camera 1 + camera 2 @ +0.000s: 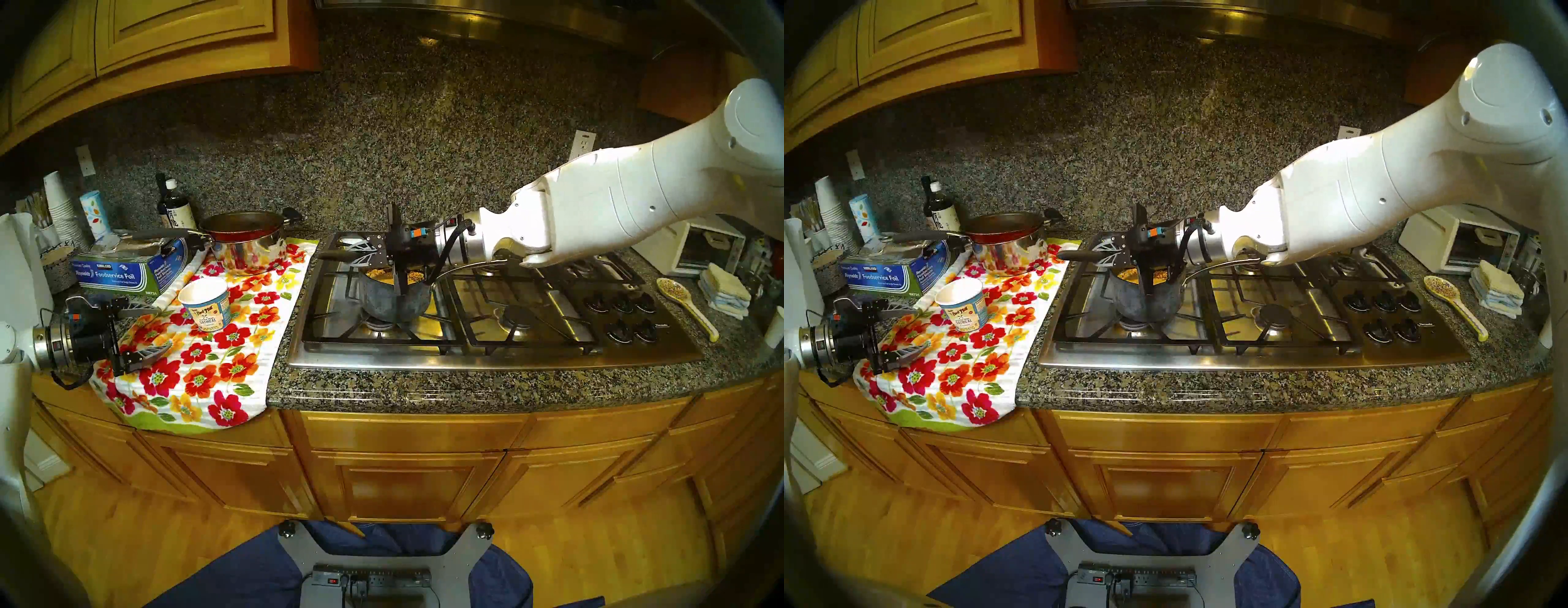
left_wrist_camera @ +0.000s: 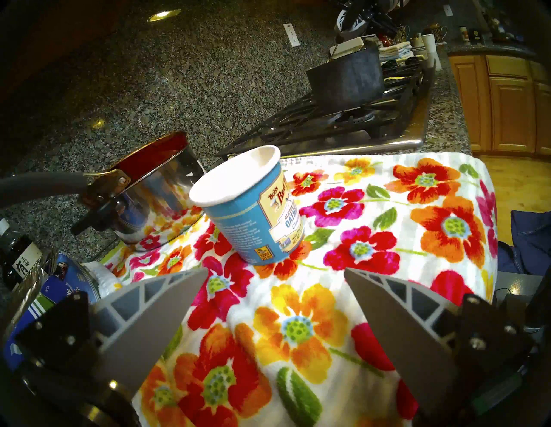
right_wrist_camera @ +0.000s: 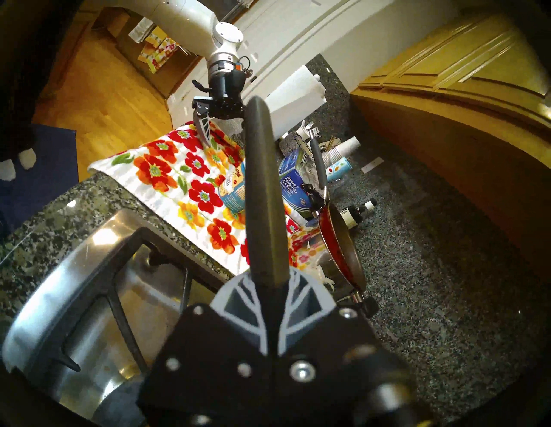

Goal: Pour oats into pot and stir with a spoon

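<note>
Right gripper [image 1: 360,254] above the pot [image 1: 392,299], fingers [image 3: 235,301] pressed on the black handle of the spoon [image 3: 264,190]; the handle juts out past the fingertips toward the towel [image 1: 212,361], and the spoon's bowl is hidden below the gripper body. The pot stands on the stove [image 1: 488,339] grate directly under these fingers, with oats [image 1: 377,271] visible inside it as a tan grainy layer on either side of the gripper's dark parts; its thin silver handle runs back beneath the right wrist. Left gripper [image 1: 150,329] hovers low over the towel, fingers [image 2: 155,310] spread wide with nothing between them. The cup [image 2: 253,205] stands upright on the towel just beyond the left fingertips, apart from them, its mouth showing white. A steel pot [image 2: 155,190] with a red pan on top stands beyond the cup, to the far side of the left fingers
</note>
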